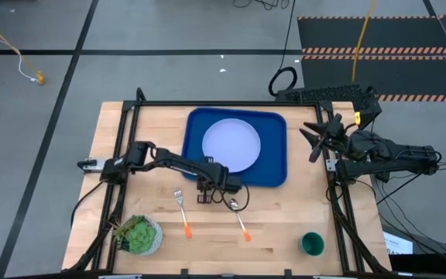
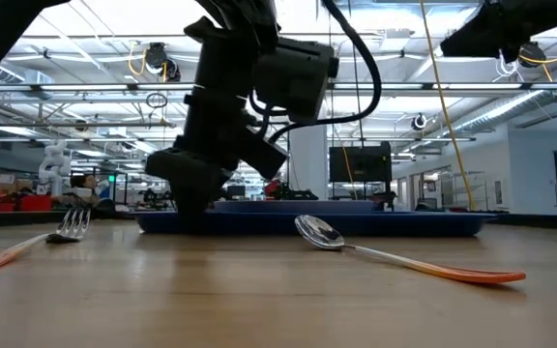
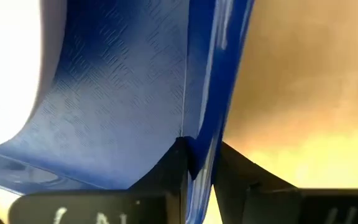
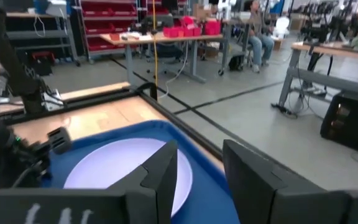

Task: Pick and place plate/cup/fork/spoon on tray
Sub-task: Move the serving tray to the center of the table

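Seen from above, on a wooden table point(image 1: 285, 225): nearest, at five o'clock, a dark green cup point(image 1: 312, 244); at seven o'clock, a potted plant point(image 1: 138, 234); near centre, an orange-handled fork point(image 1: 182, 211) and spoon point(image 1: 239, 215) lie side by side, apart; just beyond them the left gripper point(image 1: 205, 191) pinches the near rim of the blue tray point(image 1: 273, 172), fingers nearly closed on it; the pale plate point(image 1: 231, 145) sits in the tray; at three o'clock the right gripper point(image 1: 317, 138) hovers by the tray's edge, fingers apart, empty.

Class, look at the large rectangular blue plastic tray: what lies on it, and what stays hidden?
The round pale lavender-white plate lies on the blue tray. The tray floor under the plate is covered.
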{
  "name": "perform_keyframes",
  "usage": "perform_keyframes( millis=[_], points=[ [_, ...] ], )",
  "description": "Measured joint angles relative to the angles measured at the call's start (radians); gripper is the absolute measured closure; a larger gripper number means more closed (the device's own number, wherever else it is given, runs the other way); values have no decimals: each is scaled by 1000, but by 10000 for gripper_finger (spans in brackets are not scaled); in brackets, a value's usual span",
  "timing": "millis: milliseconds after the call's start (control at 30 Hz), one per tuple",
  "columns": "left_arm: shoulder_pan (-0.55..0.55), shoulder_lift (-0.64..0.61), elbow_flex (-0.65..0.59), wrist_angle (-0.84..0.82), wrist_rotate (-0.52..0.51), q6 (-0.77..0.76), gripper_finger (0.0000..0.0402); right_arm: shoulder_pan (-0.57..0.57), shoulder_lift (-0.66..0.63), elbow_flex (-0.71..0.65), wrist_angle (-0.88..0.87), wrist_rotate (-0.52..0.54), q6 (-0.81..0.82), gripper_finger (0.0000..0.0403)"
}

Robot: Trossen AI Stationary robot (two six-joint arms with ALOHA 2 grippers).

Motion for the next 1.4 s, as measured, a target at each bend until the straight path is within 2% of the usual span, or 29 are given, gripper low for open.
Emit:
perform_keyframes(
  millis=[267,967,1067,1233,1400],
  points=[
    [-90,0,1,12,71,-98,328,0,0,0,71,4,-78,282],
    [-185,-2,2,17,130,-240,334,0,0,0,113,5,-110,282],
    [-185,1,17,-17,113,-220,334,0,0,0,113,5,-110,282],
    [-169,-2,106,-185,10,-205,337,0,0,0,113,6,-110,282],
    [-146,-74,167,-170,-65,-202,337,0,0,0,110,5,-106,282]
  ],
)
